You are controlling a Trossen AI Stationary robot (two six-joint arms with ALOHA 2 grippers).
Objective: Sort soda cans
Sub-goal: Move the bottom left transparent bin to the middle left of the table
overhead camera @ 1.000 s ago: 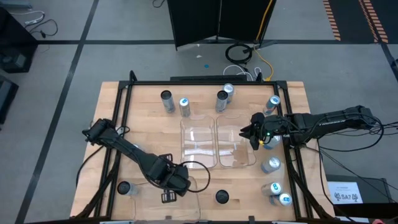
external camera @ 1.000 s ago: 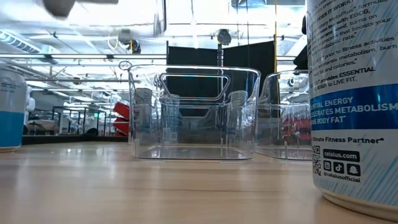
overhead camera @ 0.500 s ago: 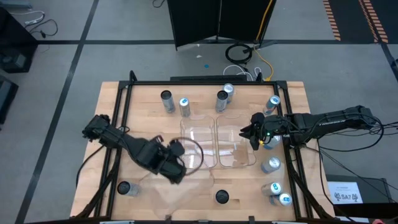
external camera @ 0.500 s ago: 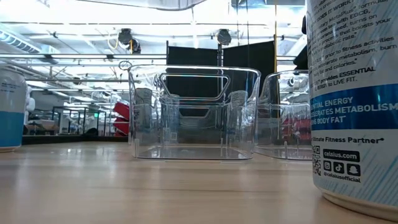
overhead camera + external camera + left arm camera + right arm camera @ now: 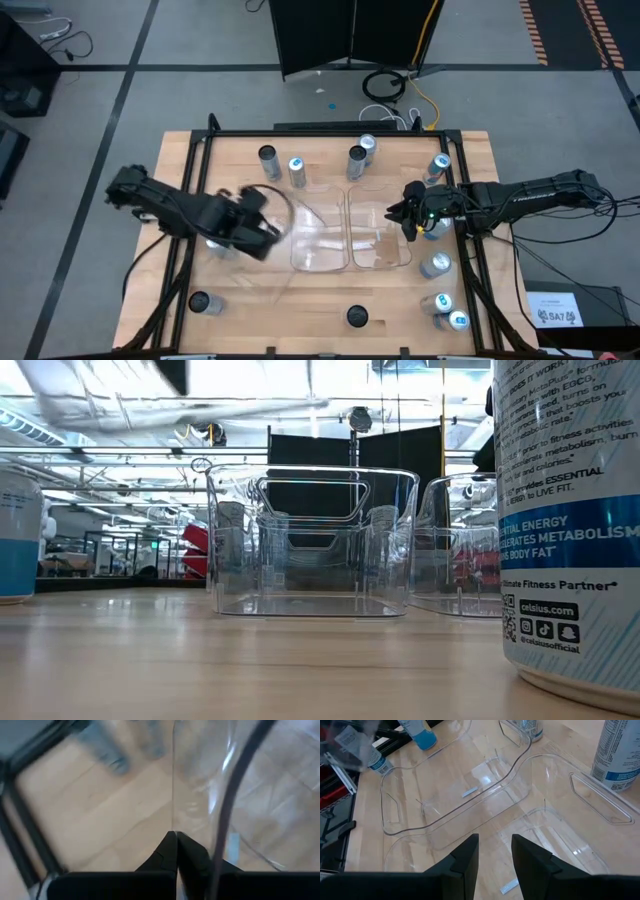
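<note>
- Soda cans [image 5: 356, 162]: slim metal cylinders, dark, silver or blue tops. They stand upright around the wooden tabletop [image 5: 230, 160]: a row at 11 to 1 o'clock, a cluster at 4 to 5, singles at 6 and 7.
- Judgement: thin walls are stiff but dentable, and the printed label [image 5: 570, 520] looks slick. Weight is unknown. Take one across mid-body with moderate squeeze.
- Left pincer [image 5: 176, 845], at 9 o'clock, is closed on the thin wall of a clear plastic tray [image 5: 200, 785], glossy with rounded corners.
- Right pincer [image 5: 495, 845], at 3 o'clock, has its fingers slightly parted and empty. It hovers over the right edge of the right-hand centre tray.
</note>
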